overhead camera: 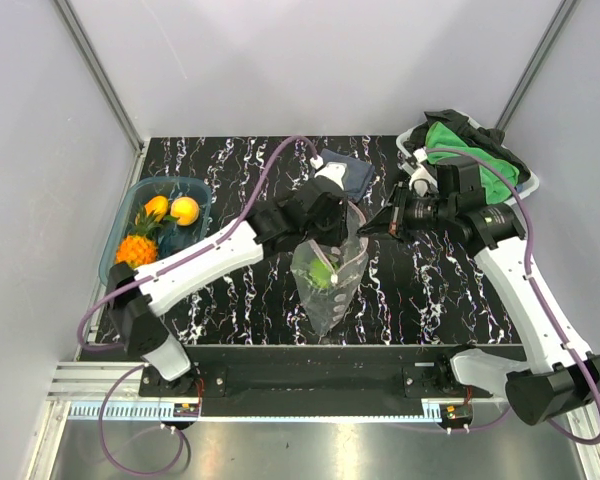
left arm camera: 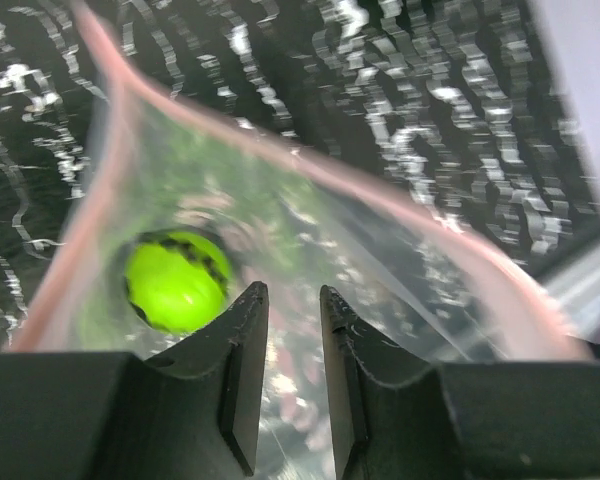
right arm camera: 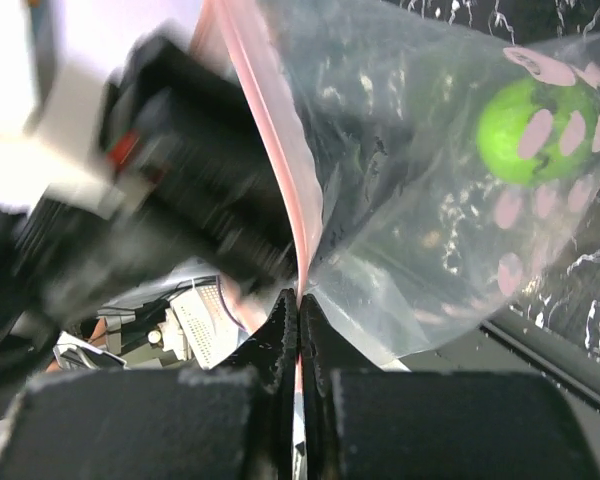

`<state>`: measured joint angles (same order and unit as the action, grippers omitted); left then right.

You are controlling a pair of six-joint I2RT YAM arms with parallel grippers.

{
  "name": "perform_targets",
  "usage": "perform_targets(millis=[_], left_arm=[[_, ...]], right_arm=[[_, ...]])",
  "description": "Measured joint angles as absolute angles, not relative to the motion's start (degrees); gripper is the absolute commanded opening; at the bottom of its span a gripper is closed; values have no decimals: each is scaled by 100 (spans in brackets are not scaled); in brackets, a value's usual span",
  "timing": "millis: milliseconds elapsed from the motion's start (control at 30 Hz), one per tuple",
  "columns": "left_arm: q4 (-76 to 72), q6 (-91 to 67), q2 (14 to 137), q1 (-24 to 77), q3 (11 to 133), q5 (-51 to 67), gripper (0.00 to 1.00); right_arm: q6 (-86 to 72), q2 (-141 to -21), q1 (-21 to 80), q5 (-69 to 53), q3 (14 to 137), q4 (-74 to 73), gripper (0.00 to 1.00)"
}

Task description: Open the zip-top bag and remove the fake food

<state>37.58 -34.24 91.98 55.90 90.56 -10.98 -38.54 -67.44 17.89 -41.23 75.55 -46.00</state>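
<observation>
The zip-top bag (overhead camera: 332,290) hangs point-down over the middle of the black marble table, its mouth pulled open. My right gripper (right arm camera: 300,300) is shut on the bag's pink zip strip (right arm camera: 270,130) at the right side of the mouth. My left gripper (left arm camera: 293,300) reaches down into the open mouth, jaws a little apart with nothing between them. A green ball (left arm camera: 175,280) of fake food lies inside the bag, just left of the left fingers, and shows through the film as the green ball (right arm camera: 535,130). Two orange-yellow pieces (overhead camera: 172,209) and a spiky piece (overhead camera: 138,245) sit in the blue tub (overhead camera: 205,190).
The blue tub stands at the table's left edge. A bin holding green cloth (overhead camera: 470,150) is at the back right, behind my right arm. A dark blue cloth (overhead camera: 352,172) lies behind the bag. Grey walls close in both sides.
</observation>
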Motion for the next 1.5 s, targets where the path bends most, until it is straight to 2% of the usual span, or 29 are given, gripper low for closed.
perform_targets(millis=[167, 300, 533, 567, 800, 1233, 1500], left_arm=[[3765, -3188, 9526, 5380, 8934, -1103, 31], [3754, -3135, 9640, 5371, 8794, -1063, 34], [3621, -3122, 9778, 5387, 8556, -781, 54], [3621, -3114, 9784, 5389, 8468, -729, 59], [3632, -3000, 9867, 5422, 8023, -449, 71], [3656, -2797, 10090, 5690, 7824, -663, 72], [3509, -2672, 10451, 5754, 7824, -963, 78]], right_arm=[[-3872, -6460, 1789, -4099, 7389, -4654, 0], [-3872, -6440, 1789, -4095, 7384, -4654, 0], [-3859, -6425, 1789, -4001, 7249, -4665, 0], [-3837, -6416, 1789, -3975, 7205, -4692, 0], [-3634, -6302, 1789, -3835, 6908, -4873, 0], [-3476, -6259, 1789, -3686, 6777, -4991, 0], [-3430, -6257, 1789, -3544, 6624, -5002, 0]])
